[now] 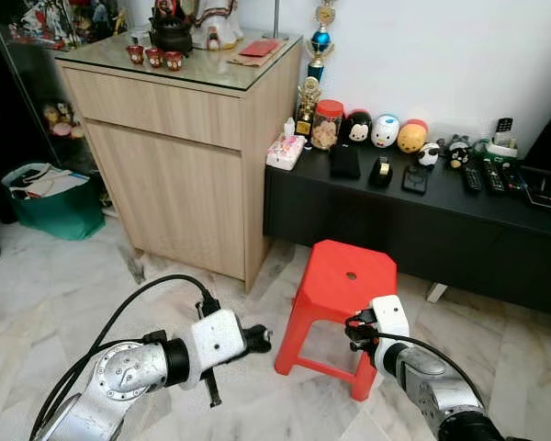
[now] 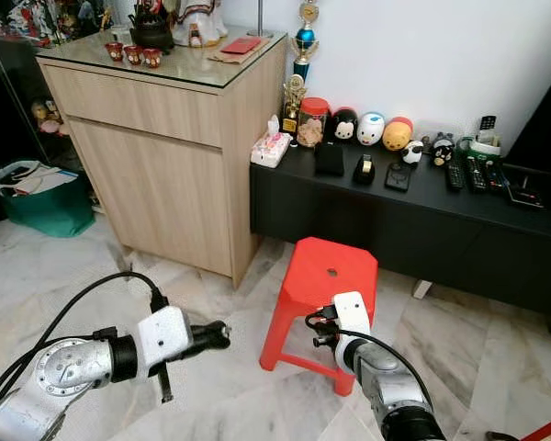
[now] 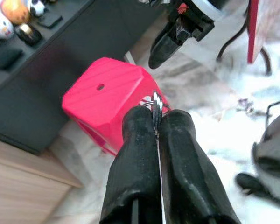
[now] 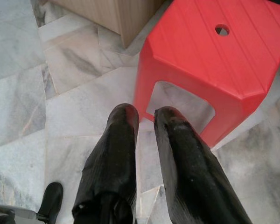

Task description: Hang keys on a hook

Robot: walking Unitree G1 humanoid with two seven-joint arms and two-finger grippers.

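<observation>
Closest to me, my left gripper (image 3: 156,122) has its two black fingers pressed together on the keys (image 3: 155,103), whose thin metal edges poke out between the fingertips in the left wrist view. From the head camera that left arm reaches in low over the marble floor (image 1: 64,294), its fingers pointing toward the red stool (image 1: 345,292) and stopping just short of the stool's near leg. My right gripper (image 4: 144,116) hangs on the other side, near the front right corner of the stool; its fingers stand slightly apart with a narrow gap between them and nothing in them (the wrist camera looks straight down past them at the floor tiles and the stool's seat). The stool stands upright on the floor, a small round hole in the middle of its seat.

Beyond the stool runs a low black cabinet (image 1: 386,220) against the white wall. On its top sit a tissue box (image 1: 286,150), a jar with a red lid (image 1: 327,123), three round cartoon figures (image 1: 384,130) in a row, a few dark small items and several remote controls (image 1: 492,175) toward the right end. To the left of it stands a taller wooden cabinet (image 1: 179,156) with a glass top carrying a dark teapot (image 1: 171,32) and small red cups (image 1: 154,57). A green bag (image 1: 50,197) rests on the floor at the far left. I cannot make out a hook in any view
</observation>
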